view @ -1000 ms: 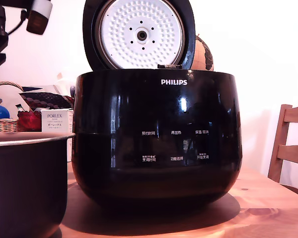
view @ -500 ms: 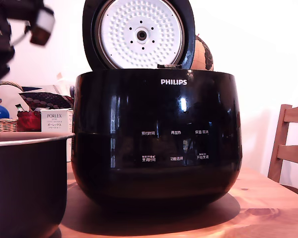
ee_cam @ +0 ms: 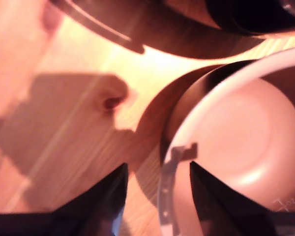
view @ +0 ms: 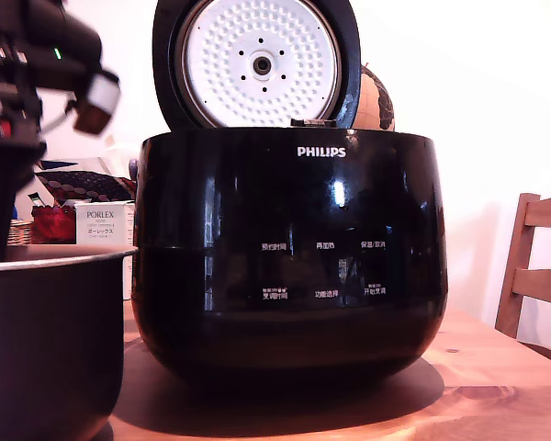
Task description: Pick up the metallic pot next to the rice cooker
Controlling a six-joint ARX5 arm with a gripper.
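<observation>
The arm has dropped a good way in the last second – in the exterior view its dark body, which sat up in the top corner on that view's left, now hangs right down to the pale rim of the metallic pot (view: 46, 349). The pot itself hasn't budged; it stands on the wooden table (view: 496, 386) at the exterior view's left, just beside the rice cooker (view: 289, 248), whose lid is tipped up and open.

From the wrist view the gripper (ee_cam: 157, 194) is open at a middling width, and its 2 dark fingertips (ee_cam: 105, 196) sit either side of the pot's rim (ee_cam: 168, 172) – 1 over the table outside the wall, the other over the pale inside of the pot. Nothing is held yet.

To my eye this is the approach nearly finished: the jaws are lined up to pinch the wall. What's left is a little more descent, the close, then the lift. A thin rim could slip if the bite is shallow.
</observation>
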